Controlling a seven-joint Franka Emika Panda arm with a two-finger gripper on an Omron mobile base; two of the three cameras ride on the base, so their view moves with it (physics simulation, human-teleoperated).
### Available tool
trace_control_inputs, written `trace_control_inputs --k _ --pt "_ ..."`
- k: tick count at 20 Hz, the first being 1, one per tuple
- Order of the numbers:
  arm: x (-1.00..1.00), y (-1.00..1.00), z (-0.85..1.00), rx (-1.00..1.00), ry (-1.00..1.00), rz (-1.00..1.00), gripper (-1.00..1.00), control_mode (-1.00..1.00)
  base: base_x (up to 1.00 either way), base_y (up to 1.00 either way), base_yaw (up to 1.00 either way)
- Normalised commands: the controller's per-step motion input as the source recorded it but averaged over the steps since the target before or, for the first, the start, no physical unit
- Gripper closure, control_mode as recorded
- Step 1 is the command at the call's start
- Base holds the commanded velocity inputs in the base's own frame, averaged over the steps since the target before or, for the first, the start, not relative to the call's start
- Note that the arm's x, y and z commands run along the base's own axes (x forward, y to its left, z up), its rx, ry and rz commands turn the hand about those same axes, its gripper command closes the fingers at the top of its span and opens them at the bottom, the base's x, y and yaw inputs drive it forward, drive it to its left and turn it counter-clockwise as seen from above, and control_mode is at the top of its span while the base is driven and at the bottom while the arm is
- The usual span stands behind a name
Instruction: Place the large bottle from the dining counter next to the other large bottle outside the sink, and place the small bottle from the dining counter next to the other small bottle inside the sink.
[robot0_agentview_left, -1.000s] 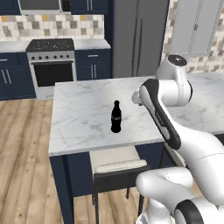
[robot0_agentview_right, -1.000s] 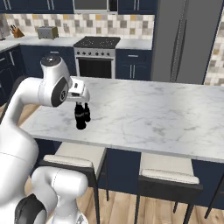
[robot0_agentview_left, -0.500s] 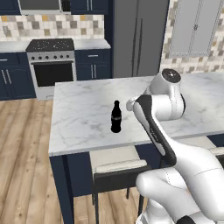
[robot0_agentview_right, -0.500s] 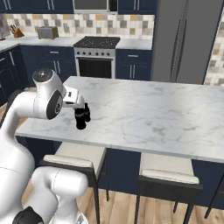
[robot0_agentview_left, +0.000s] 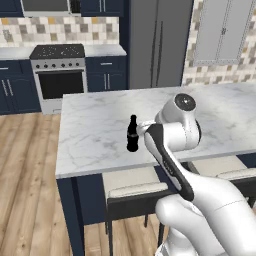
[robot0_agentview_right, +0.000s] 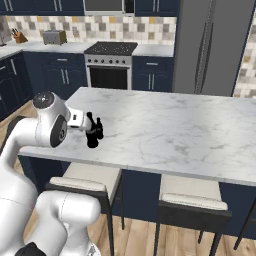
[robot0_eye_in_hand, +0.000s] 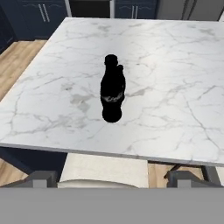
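On the marble dining counter (robot0_agentview_left: 100, 130), toward its stool-side edge: one large dark bottle (robot0_agentview_left: 132, 134), upright, black from cap to base, with a faint pale band around its belly, and a smaller dark bottle close behind it. Well apart from every counter edge but the near one; clear marble all round the pair.

Just beside the large bottle, on its arm side: the gripper (robot0_agentview_right: 90, 127), held level at about the bottle's neck height. Seen from the right base view as dark fingers close against the bottle's outline, overlapping it; impossible to tell there whether touching or merely in front. From the hand view, the bottles (robot0_eye_in_hand: 112, 89) standing free in the middle of the picture, ahead of the hand, with the two grey fingertips (robot0_eye_in_hand: 40, 179) low at either corner and far apart — spread wide, nothing between them, no contact with either bottle.

Below the bottle's edge of the counter: two cushioned stools (robot0_agentview_right: 90, 176) tucked under the overhang, pale seats on dark frames. Beyond the bottle, across the counter: a steel range (robot0_agentview_left: 59, 75) set in navy cabinets (robot0_agentview_left: 15, 90), a patterned tile backsplash (robot0_agentview_left: 55, 31) above it, and a tall grey refrigerator (robot0_agentview_left: 157, 42) to the range's side. Farther off along the back wall from the bottle, in the right base view: a toaster (robot0_agentview_right: 54, 37) and a knife block (robot0_agentview_right: 18, 36) on the rear worktop. Underfoot, around the counter: light wood flooring (robot0_agentview_left: 27, 180).
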Motion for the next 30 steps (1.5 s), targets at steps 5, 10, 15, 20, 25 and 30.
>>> trace_control_inputs --k 5,10,15,20,25,30 --pt "0.22 0.15 -0.21 0.0 0.0 0.0 -1.0 -1.0 0.0 0.0 0.0" --pt "0.34 0.08 -0.14 0.0 0.0 0.0 -1.0 -1.0 0.0 0.0 0.0" --pt "0.4 0.03 -0.09 0.0 0.0 0.0 -1.0 -1.0 0.0 0.0 0.0" --pt "0.44 0.0 -0.08 0.0 0.0 0.0 -1.0 -1.0 0.0 0.0 0.0" --pt "0.39 0.0 -0.11 0.0 0.0 0.0 -1.0 -1.0 0.0 0.0 0.0" --pt "0.35 0.02 -0.14 0.0 0.0 0.0 -1.0 -1.0 0.0 0.0 0.0"
